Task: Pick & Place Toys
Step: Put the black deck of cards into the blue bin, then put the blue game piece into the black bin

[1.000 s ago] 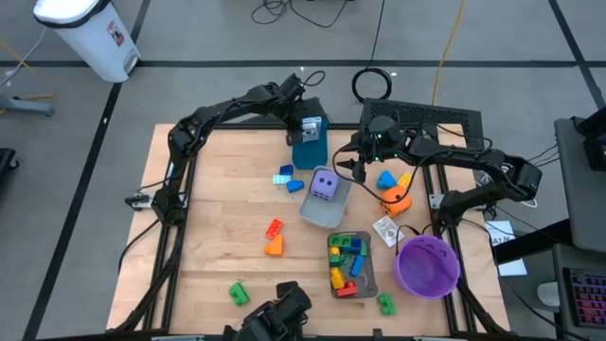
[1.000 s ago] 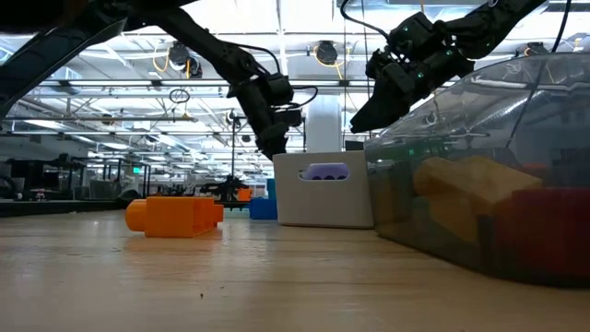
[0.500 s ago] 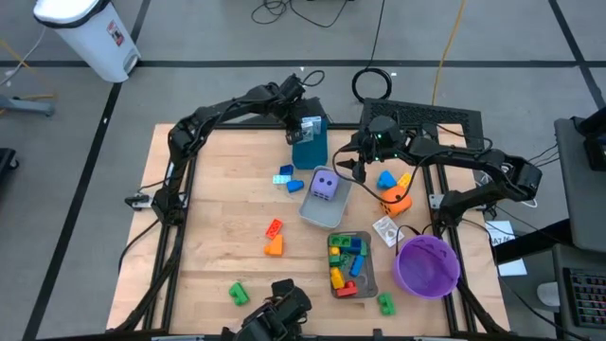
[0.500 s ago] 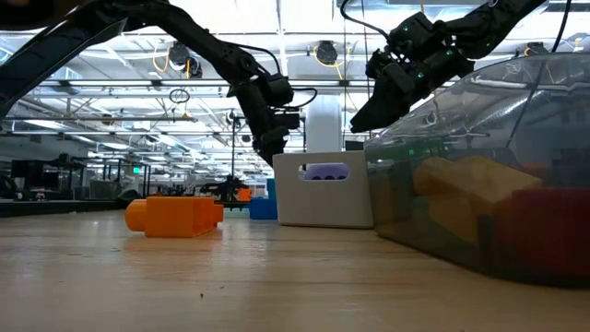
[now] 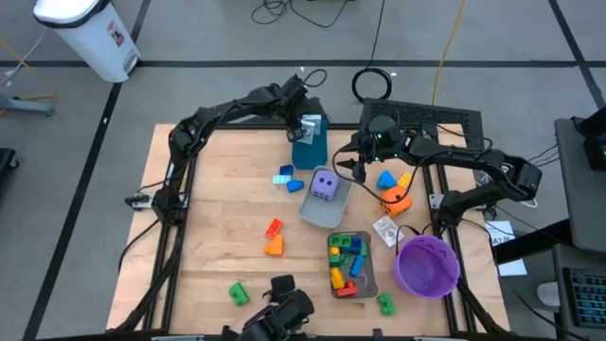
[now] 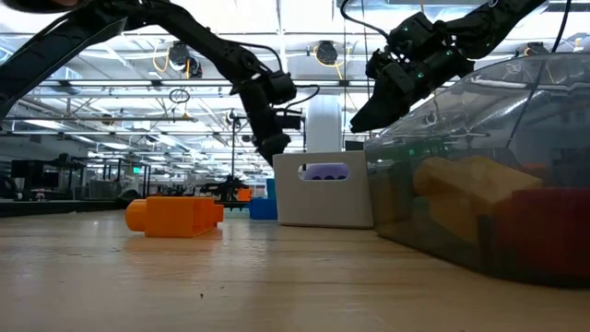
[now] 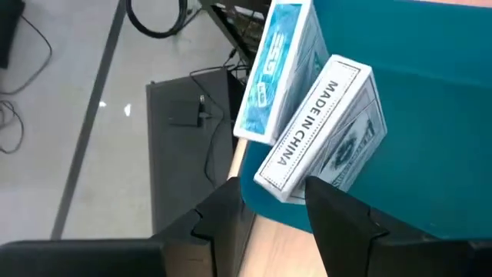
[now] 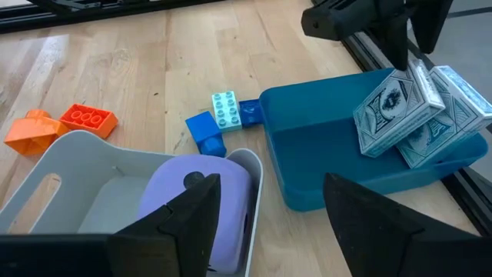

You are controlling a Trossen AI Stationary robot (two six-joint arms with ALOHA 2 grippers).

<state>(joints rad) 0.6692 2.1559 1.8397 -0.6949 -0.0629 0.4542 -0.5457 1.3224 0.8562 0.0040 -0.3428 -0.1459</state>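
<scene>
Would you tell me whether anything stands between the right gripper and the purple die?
Nothing visible does. The right gripper, open, hangs close over the purple die, which sits in the grey tray. The tray's walls flank the die, but its top is uncovered.

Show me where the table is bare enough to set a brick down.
Widest bare wood: the left side, between the left arm's frame and the red brick. Also the near strip between green brick and brick-filled tray. Crowded: around the purple die, teal bin, purple bowl.
</scene>
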